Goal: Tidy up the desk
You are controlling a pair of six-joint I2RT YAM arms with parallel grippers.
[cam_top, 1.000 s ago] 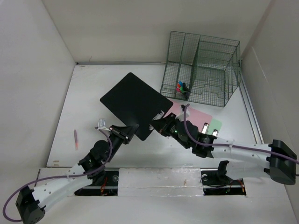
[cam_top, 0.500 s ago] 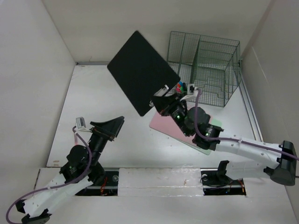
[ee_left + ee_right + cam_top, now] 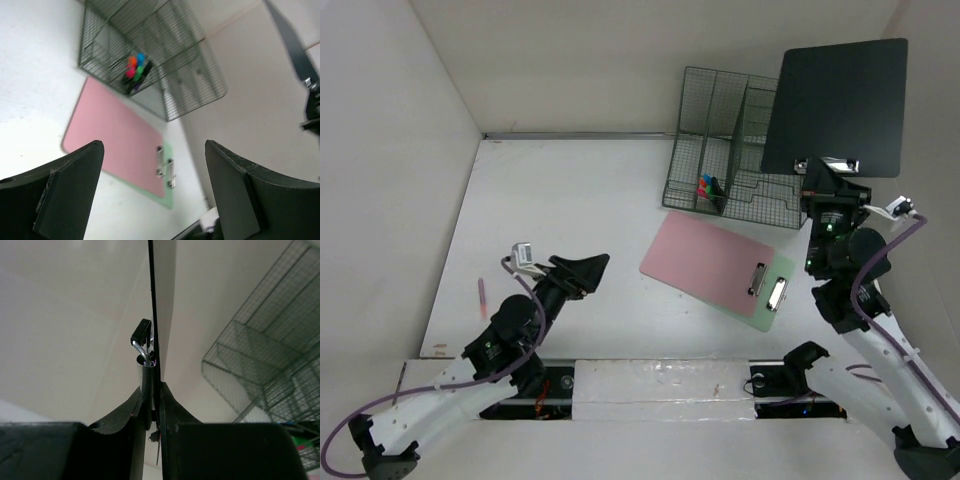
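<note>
A black clipboard (image 3: 835, 100) is held nearly flat in the air at the right of the dark green wire rack (image 3: 740, 150). My right gripper (image 3: 828, 178) is shut on its clip end. In the right wrist view the board (image 3: 151, 315) shows edge-on between the closed fingers of that gripper (image 3: 155, 390). My left gripper (image 3: 582, 270) hangs open and empty over the white desk (image 3: 550, 200), left of a pink clipboard (image 3: 705, 260). The pink one lies on a green clipboard (image 3: 777, 292). In the left wrist view the pink clipboard (image 3: 115, 140) lies beyond the open gripper (image 3: 154, 147).
Coloured markers (image 3: 708, 186) stand in the rack's front compartment; the left wrist view shows these markers (image 3: 136, 67) too. A pink pen (image 3: 481, 297) lies near the desk's left edge. White walls close in the left, back and right sides.
My left gripper let go of the black clipboard, opened wide and drew back. My right arm lifted the clipboard higher and swung it right, to beside the rack.
</note>
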